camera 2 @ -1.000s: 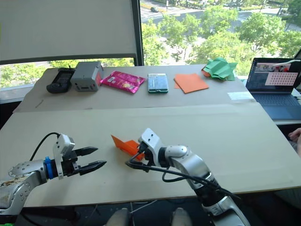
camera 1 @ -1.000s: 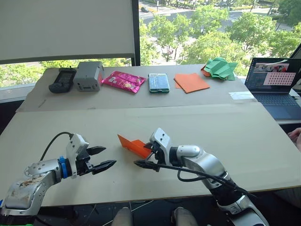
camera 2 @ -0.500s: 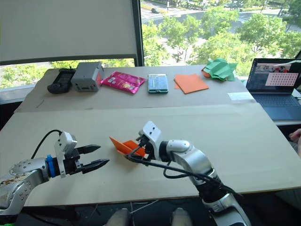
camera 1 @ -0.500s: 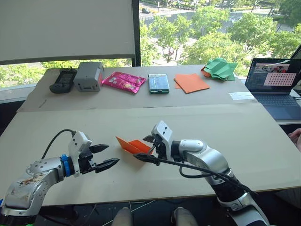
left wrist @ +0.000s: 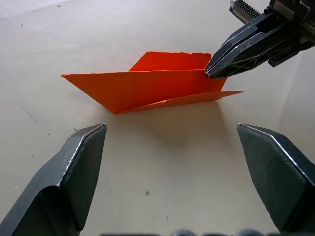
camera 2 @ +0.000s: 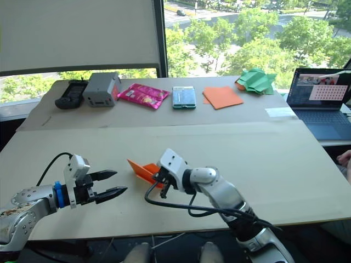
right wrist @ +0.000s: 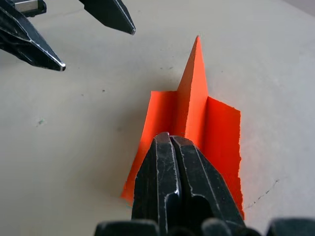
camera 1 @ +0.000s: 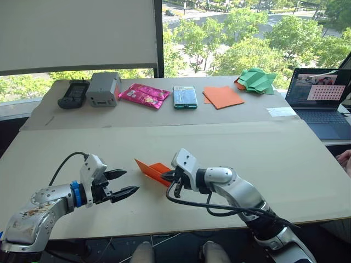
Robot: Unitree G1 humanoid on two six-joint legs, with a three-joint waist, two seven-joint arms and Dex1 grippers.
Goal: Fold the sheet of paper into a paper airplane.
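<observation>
Here the paper airplane (camera 1: 155, 169) lies on the near desk (camera 1: 285, 159), slightly to 7 o'clock of the scene's middle, a small bright orange wedge with its pointed tip aimed toward 9 o'clock. The right hand (camera 1: 170, 177) has its two black fingers pressed together on the wedge's blunt rear end, pinching the upright fold. The right wrist view makes that plain: the fingers (right wrist: 174, 187) meet with no gap over the central ridge, and flat flaps spread to either side of it, one with a ragged torn edge. The head views also show the closed fingertips on the wedge's rear end.

The left hand (camera 1: 124, 184) hovers at about 8 o'clock from the wedge, apart from it, fingers spread wide and pointing toward it. In the left wrist view the wedge sits between the two open fingertips (left wrist: 83, 152) but farther off, untouched, and the right hand's closed tips show gripping its rear corner.

Along the far desk, from 10 o'clock to 2 o'clock, stand a black handheld device (camera 1: 73, 93), a grey box (camera 1: 103, 87), a pink packet (camera 1: 145, 94), a teal packet (camera 1: 185, 96), smooth orange paper (camera 1: 223, 96) and a green paper heap (camera 1: 256, 80). A laptop (camera 1: 321, 101) sits open at 3 o'clock.
</observation>
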